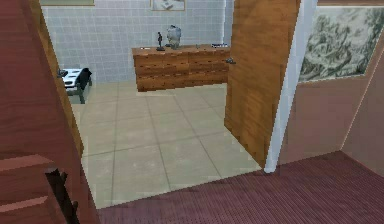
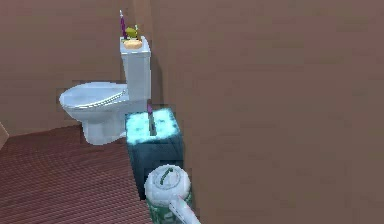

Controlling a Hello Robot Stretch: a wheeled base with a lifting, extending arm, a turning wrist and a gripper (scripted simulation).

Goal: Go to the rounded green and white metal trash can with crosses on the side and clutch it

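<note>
Can (image 2: pixel 168 190): rounded white-green top, at 6 o'clock in arm side view, just left of centre, standing on ribbed red floor (image 2: pixel 60 175). Crosses on the side too small to confirm. Taken as the target on shape and colour. White bar running off it toward 5 o'clock, maybe a pedal, not sure.

At 12 o'clock from can: dark box (image 2: pixel 155 140) with bright teal top and a purple stick (image 2: pixel 150 115) standing in it. Touching the can or just beside it, cannot tell. At 10 o'clock from box: white toilet (image 2: pixel 92 108), with cistern (image 2: pixel 138 68) behind it carrying a small green-yellow thing (image 2: pixel 131 38). Plain brown wall behind all of it.

Forward view: open wooden door (image 1: pixel 260 70) at 1 o'clock, tiled room beyond, wooden dresser (image 1: pixel 180 66) at 12 o'clock with a vase (image 1: pixel 173 36) on top. Framed picture (image 1: pixel 342 42) at 2 o'clock.

Progress, judged: drive-up looks essentially done, with the can close in on the arm's side. Clutch not yet done, since the can stands on the floor. Left to do: line up on the can, reach out, clutch it. State of the fingers: cannot tell. Box tight behind the can, so little room to overshoot.
</note>
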